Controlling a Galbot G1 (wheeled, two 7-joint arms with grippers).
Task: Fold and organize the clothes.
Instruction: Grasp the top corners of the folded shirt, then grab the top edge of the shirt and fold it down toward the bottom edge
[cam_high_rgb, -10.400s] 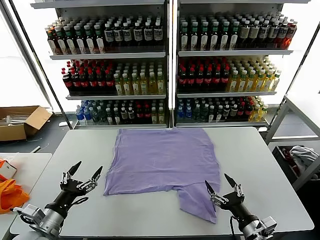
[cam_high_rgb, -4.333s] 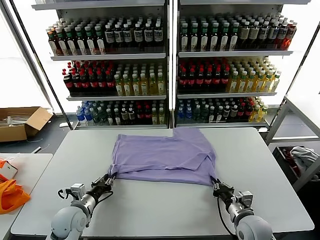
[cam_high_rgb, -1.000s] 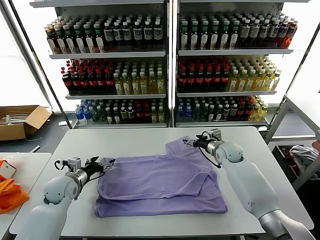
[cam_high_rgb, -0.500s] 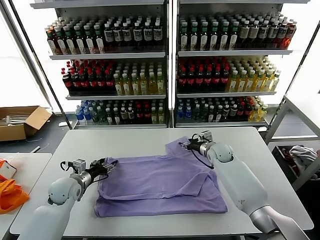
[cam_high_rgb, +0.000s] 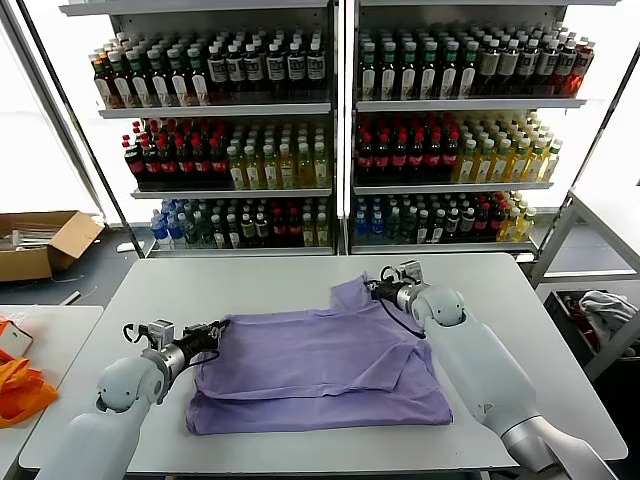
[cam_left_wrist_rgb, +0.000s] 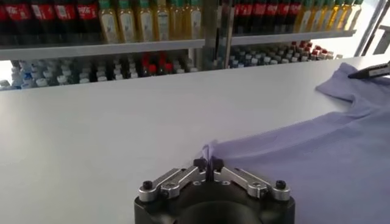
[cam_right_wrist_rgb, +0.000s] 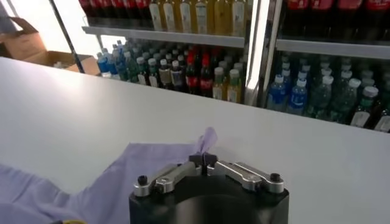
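The lavender T-shirt (cam_high_rgb: 320, 368) lies folded in half on the white table (cam_high_rgb: 250, 285), plain side up. My left gripper (cam_high_rgb: 215, 328) is shut on the shirt's far left corner, seen pinched in the left wrist view (cam_left_wrist_rgb: 208, 162). My right gripper (cam_high_rgb: 372, 288) is shut on the raised far right corner, seen pinched in the right wrist view (cam_right_wrist_rgb: 203, 156). Both corners are held just above the table. The shirt's print is hidden.
Shelves of bottles (cam_high_rgb: 330, 130) stand behind the table. A cardboard box (cam_high_rgb: 40, 245) sits on the floor at far left. Orange fabric (cam_high_rgb: 20, 390) lies on a side table at left. A white-grey cloth (cam_high_rgb: 605, 305) sits at right.
Over the last second both grippers closed on the shirt; the right gripper drifted slightly left and the left gripper shifted a little right. Earlier the shirt lay flat and was folded over.
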